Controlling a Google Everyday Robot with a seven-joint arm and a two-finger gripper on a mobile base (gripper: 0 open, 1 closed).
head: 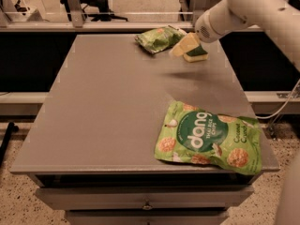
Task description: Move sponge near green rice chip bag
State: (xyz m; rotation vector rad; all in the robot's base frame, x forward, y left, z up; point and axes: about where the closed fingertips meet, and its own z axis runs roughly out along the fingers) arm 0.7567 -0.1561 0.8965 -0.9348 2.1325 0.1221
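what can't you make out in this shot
1. Camera view: the gripper is over the far right part of the table, overlapping the sponge. Whether the two touch is unclear.
2. Camera view: the green rice chip bag, left of them, is too small for its print to be read.
3. Camera view: the arm is cut off by the top and right edges.

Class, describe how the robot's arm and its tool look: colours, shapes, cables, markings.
The arm is white, with smooth, rounded tubular segments and no visible markings. Its tool, at the far right of the table beside the sponge, is pale cream-yellow and tapered. A thin cable curves down at the right.
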